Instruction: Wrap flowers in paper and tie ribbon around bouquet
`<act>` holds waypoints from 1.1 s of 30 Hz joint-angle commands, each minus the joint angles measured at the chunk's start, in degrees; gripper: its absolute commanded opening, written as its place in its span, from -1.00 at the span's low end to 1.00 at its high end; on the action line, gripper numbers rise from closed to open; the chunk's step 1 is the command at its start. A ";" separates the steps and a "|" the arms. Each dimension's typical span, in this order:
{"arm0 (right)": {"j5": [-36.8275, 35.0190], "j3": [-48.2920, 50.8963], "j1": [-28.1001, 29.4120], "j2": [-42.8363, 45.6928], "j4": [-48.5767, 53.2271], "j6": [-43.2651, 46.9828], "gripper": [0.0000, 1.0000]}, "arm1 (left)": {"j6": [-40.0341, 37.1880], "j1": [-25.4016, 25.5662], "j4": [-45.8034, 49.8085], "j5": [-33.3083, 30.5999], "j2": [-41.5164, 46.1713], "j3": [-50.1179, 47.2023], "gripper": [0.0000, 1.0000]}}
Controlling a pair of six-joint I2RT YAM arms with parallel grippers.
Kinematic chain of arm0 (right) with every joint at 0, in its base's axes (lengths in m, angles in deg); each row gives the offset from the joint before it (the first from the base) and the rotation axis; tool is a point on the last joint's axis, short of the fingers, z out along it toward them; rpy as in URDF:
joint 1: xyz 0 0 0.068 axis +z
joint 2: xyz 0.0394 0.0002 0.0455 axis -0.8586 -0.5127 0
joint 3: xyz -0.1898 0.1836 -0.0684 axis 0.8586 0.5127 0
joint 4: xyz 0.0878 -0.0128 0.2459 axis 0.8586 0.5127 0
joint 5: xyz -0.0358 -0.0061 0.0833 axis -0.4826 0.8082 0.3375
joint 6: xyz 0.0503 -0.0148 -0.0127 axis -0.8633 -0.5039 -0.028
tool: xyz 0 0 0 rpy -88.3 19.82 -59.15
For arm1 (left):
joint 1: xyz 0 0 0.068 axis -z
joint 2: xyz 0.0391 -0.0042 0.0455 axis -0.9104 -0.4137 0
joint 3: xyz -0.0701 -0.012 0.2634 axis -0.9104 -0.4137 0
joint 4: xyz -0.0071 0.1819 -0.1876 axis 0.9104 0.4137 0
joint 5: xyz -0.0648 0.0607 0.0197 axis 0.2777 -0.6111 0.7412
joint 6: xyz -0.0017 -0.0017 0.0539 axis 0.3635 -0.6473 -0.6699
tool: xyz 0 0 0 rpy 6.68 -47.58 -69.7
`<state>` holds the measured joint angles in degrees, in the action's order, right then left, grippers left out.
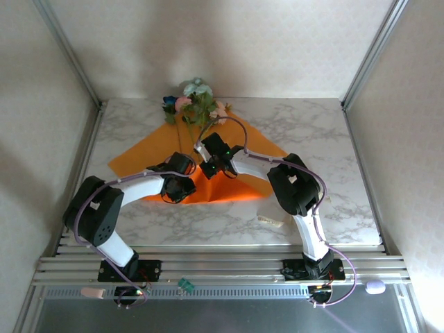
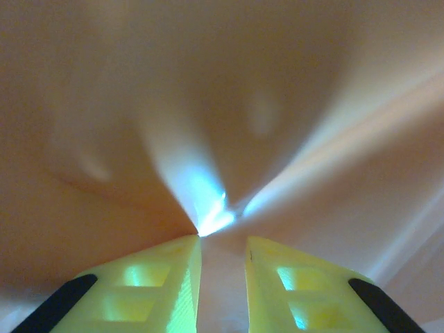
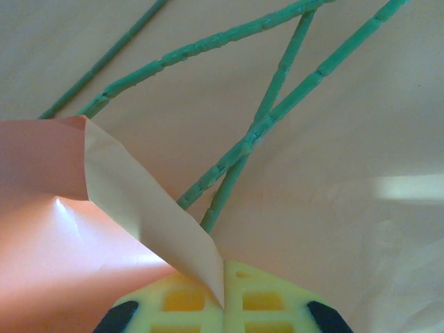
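Note:
The orange paper [image 1: 139,156] lies spread on the marble table, with the flowers [image 1: 194,104] across it, blooms at the far edge. My right gripper [image 1: 210,163] is over the sheet's middle. In the right wrist view the right gripper [image 3: 223,267] is shut on a lifted fold of the paper [image 3: 139,201], and green stems [image 3: 277,118] lie just beyond it. My left gripper [image 1: 177,186] is at the sheet's near edge. Its yellow fingers [image 2: 173,277] stand a narrow gap apart, so the left gripper [image 2: 222,239] is open, pressed into creased paper [image 2: 208,104]. The cream ribbon [image 1: 272,220] lies near the front right.
Metal frame posts [image 1: 69,52] rise at both back corners of the table [image 1: 312,125]. Bare marble lies to the right of the sheet and along the front edge. A rail [image 1: 222,263] carries both arm bases.

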<state>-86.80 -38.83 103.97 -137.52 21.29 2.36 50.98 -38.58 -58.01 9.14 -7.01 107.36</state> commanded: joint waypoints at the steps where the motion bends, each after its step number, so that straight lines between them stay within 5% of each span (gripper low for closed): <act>1: -2.83 -0.27 -0.87 0.24 -1.84 -1.98 -0.67 | -0.69 0.47 -0.13 -1.03 -0.94 -1.44 -0.58; 5: -4.04 2.16 -1.29 5.14 -3.55 -4.86 -0.13 | -0.83 0.45 -0.46 -0.71 -1.73 -2.06 -0.60; 8: -4.96 5.04 -1.75 11.23 -2.76 -11.66 0.01 | -0.78 0.46 -1.19 -0.49 -1.85 -3.02 -0.61; 13: -6.50 18.31 -3.27 26.72 2.09 -34.89 -0.07 | -0.69 0.46 -1.00 -0.36 -0.88 -3.60 -0.62; 17: 0.96 33.31 -2.30 36.61 2.67 -63.10 -0.09 | -0.67 0.44 -0.84 0.10 -0.12 -3.60 -0.62; 20: 2.89 43.40 3.91 39.20 -9.15 -79.66 -0.10 | -1.01 0.44 -0.60 0.34 -0.09 -3.43 -0.63; 24: 3.59 47.43 6.48 34.40 -23.86 -89.22 -0.13 | -1.29 0.46 0.17 0.47 0.59 -3.08 -0.63; 33: 1.17 48.29 7.04 28.72 -30.69 -99.93 -0.06 | -0.56 0.67 2.46 1.79 4.12 -3.04 -0.63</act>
<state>-84.02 9.41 110.71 -107.57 -3.98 -91.12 50.78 -38.47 -58.27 10.06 -4.82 105.48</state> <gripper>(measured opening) 0.466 0.184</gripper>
